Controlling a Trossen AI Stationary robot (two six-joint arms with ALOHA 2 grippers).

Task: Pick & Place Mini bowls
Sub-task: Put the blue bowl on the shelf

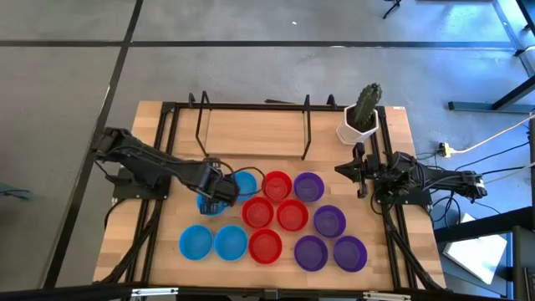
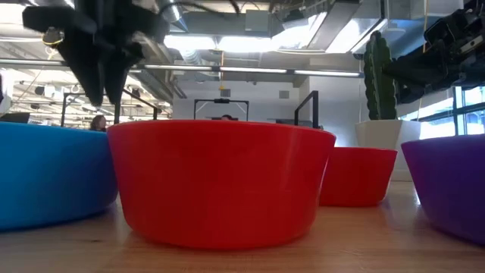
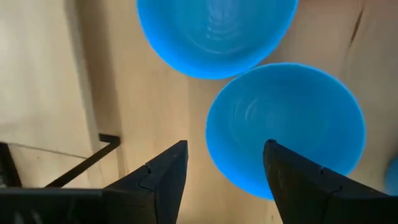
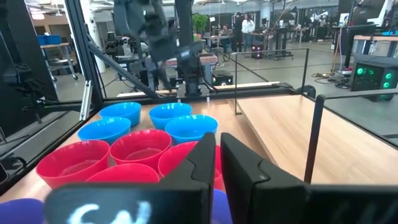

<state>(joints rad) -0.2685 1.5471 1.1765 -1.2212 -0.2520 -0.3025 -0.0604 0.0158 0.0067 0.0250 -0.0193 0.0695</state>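
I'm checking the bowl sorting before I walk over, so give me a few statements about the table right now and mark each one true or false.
1. The left gripper is open above the blue bowls, holding nothing. True.
2. The right gripper is carrying a purple bowl. False: it is shut on nothing and waits at the right side of the table, near the cactus pot.
3. The red bowls sit between the blue ones and the purple bowls. True.
4. The cactus pot stands among the blue bowls. False: it stands apart at the far right corner.
5. One red bowl lies upside down. False: all four sit open side up.
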